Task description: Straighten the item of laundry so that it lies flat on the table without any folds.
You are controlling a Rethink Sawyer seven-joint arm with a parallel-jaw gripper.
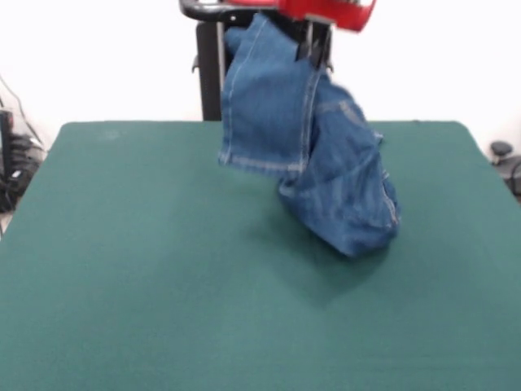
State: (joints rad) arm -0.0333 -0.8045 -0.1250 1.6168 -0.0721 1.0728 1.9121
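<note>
Clearly unfinished: the end effector (313,45), seen at the top edge with its fingers closed on a fold of denim, holds the jeans (313,155) aloft, so that they hang bunched directly beneath it. One hemmed leg dangles beside the grip, while the lowest bundle appears to sag onto the green surface (163,285) below. Spreading and flattening remain wholly to be done.
</note>
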